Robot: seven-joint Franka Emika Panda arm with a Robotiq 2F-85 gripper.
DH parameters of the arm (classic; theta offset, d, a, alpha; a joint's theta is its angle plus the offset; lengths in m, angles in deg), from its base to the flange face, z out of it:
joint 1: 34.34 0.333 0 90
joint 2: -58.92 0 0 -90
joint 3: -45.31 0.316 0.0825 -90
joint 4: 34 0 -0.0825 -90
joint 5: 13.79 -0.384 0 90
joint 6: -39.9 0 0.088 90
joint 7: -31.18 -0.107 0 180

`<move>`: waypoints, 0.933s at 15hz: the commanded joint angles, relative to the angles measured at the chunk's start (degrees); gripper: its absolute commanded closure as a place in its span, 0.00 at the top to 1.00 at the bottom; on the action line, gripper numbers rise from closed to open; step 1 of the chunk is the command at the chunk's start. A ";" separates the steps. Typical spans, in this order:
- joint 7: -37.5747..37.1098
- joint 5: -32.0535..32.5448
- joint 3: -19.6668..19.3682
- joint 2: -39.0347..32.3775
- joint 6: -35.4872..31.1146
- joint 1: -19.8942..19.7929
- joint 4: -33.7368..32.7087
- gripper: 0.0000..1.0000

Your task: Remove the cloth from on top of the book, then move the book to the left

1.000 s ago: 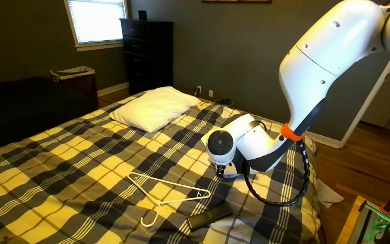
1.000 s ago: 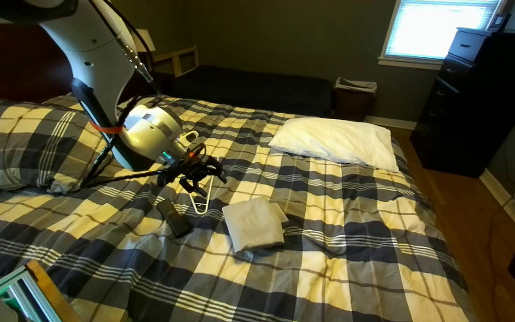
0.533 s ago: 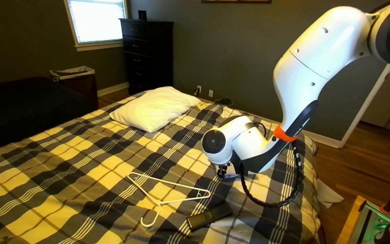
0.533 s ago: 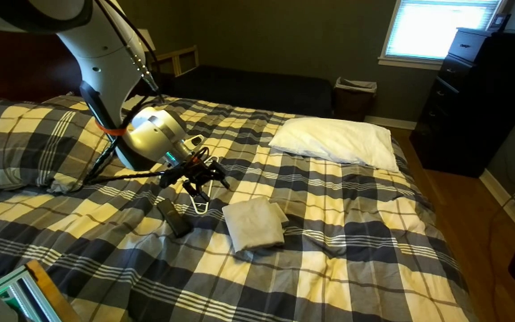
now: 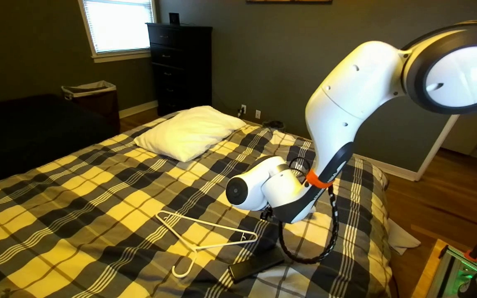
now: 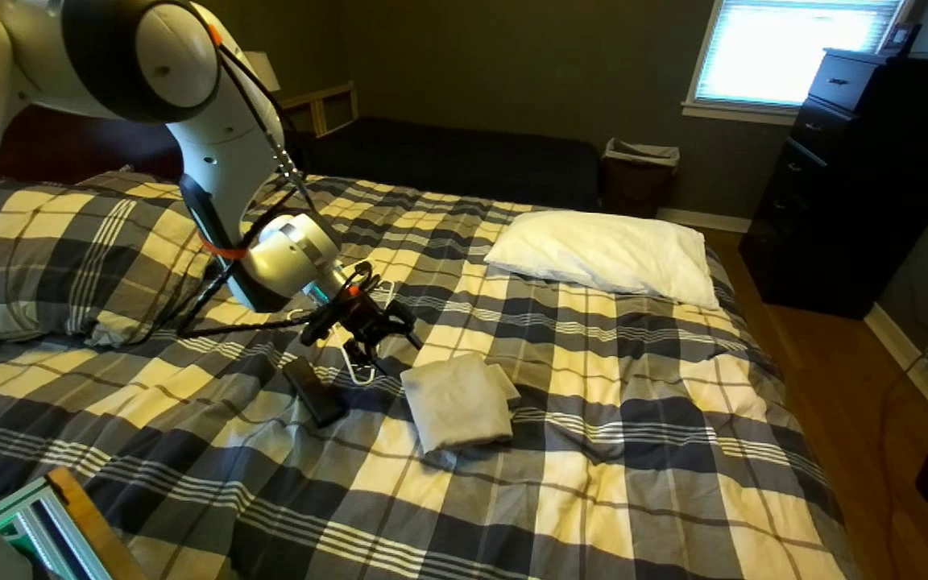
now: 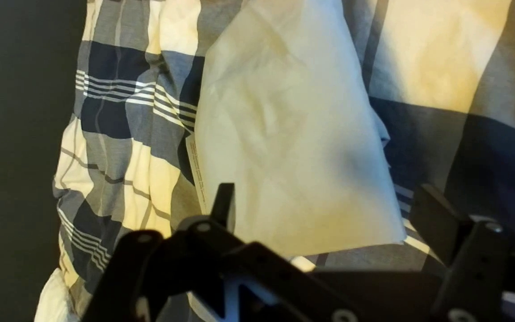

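One cloth [image 6: 457, 403]: pale and folded, is lying on the bed [image 6: 617, 499], on top of the book; in the wrist view its far end is running past the frame, and a blurred dark patch is crossing its surface.
One book [image 7: 197, 174]: is lying under the cloth and hiding almost whole; only a thin strip, seemingly its edge, is peeking out, with print too small to read.
One hand [image 7: 327, 201]: is hanging released near the cloth, apart from it, its two jaws standing wide of each other; the frame is cutting off its lower part in the wrist view.
One arm [image 5: 288, 194]: is covering nearly all of the cloth and most of the hand in an exterior view; the frame is cropping it in both exterior views.
One hanger [image 5: 195, 248]: white, is lying flat on the bed, showing whole once and partly hiding behind the hand once.
One black oblong object [image 5: 256, 265]: is lying just beside the hanger; its kind is staying unclear.
Two pillows: a white pillow [image 5: 189, 132] is lying well apart from the hanger; a plaid pillow [image 6: 93, 266] is running off the frame, partly behind the arm.
One dresser [image 5: 180, 70]: is standing so dark that its lowest drawers are blurring together.
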 commanded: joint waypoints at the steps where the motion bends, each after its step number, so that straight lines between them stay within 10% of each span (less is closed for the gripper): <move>1: 1.64 1.17 -0.38 -6.99 1.87 0.66 -7.49 1.00; 14: 7.25 -5.99 0.15 -15.76 6.68 0.87 -16.78 1.00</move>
